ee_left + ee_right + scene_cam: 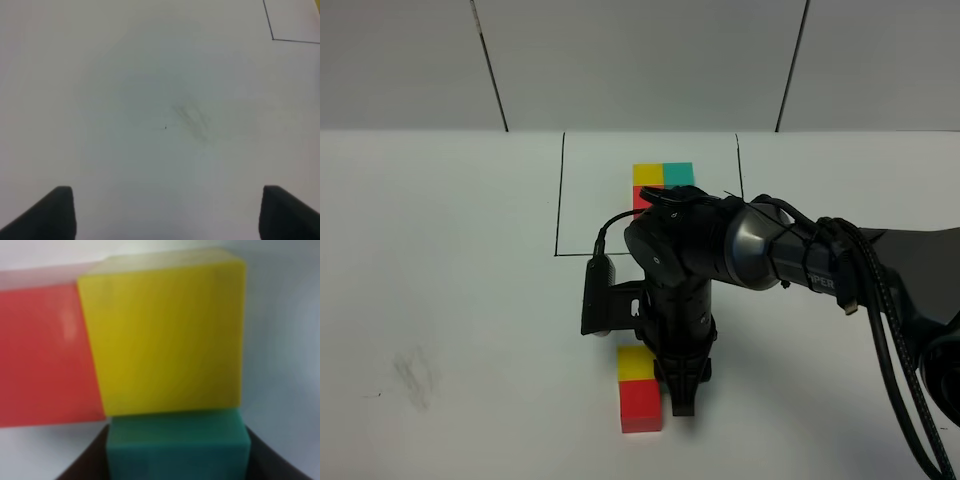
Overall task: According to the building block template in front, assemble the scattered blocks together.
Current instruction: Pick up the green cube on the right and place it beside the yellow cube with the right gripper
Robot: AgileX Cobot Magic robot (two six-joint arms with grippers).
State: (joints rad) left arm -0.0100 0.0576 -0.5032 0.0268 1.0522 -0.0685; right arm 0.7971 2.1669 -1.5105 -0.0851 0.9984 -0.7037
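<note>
White surface [440,300] carried the framed building block template [662,180] at the back, while nearer, the right pincer [682,385] pinched the teal cube [177,445] against the yellow cube [636,363] and red cube [641,406]; the left pincer [165,212] stood spread.

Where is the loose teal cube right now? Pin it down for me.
The teal cube sits between the right gripper's jaws, pressed against the loose yellow cube, which adjoins the red cube. In the exterior high view the arm hides it, near the table's front.
</note>
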